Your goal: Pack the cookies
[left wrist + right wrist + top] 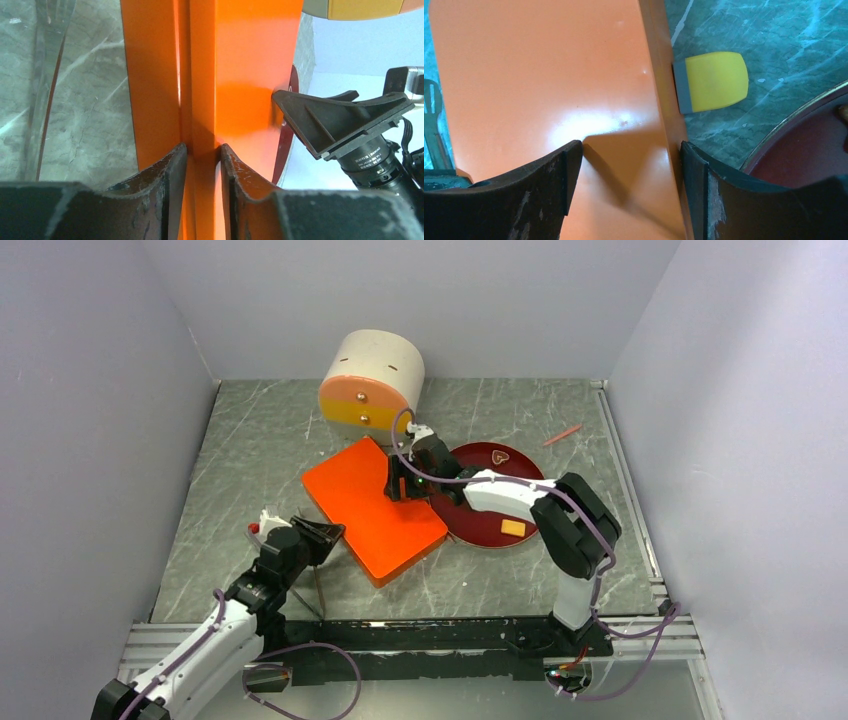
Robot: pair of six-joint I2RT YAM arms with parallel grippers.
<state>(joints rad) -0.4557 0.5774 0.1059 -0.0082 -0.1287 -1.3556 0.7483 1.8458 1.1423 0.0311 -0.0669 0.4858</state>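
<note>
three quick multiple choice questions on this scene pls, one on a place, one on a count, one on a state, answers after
1. Where does the yellow rectangular cookie lie?
A on the orange box
B on the dark red plate
C between the left gripper fingers

2. How many cookies show on the plate in the top view?
A two
B four
C none

3. How is the left gripper?
A open above the plate
B shut on the box's edge
C out of view

1 B, it rests on the plate's near part.
2 A, the yellow one and a brown heart.
3 B, its wrist view shows both fingers pinching the orange edge.
</note>
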